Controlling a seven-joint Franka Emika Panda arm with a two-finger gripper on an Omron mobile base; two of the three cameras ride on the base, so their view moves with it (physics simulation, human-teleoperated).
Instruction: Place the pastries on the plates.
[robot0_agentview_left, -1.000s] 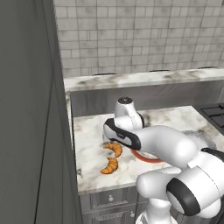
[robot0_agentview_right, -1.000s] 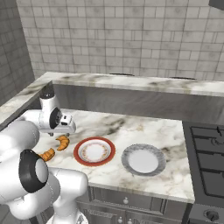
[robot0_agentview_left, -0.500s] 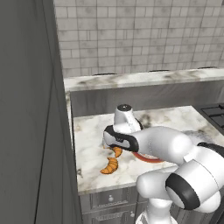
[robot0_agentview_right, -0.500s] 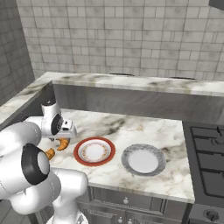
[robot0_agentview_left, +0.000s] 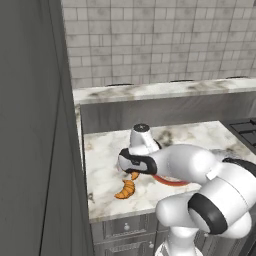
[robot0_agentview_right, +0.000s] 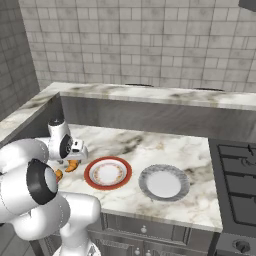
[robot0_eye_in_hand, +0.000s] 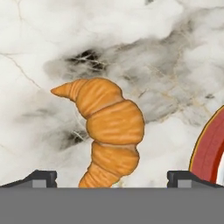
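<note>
Jaws spread wide, the gripper (robot0_eye_in_hand: 112, 177) hangs low over a croissant (robot0_eye_in_hand: 107, 131) lying on the marble counter (robot0_eye_in_hand: 144, 52) just beside the red-rimmed plate (robot0_agentview_right: 108, 173); a second croissant (robot0_agentview_left: 125, 189) lies nearer the counter's front edge, and the grey-blue plate (robot0_agentview_right: 164, 182) sits empty. A clean pick likely means dropping straight, fingers straddling the ridged middle. A second ago the hand stood higher.

no text, no labels, no nos.
</note>
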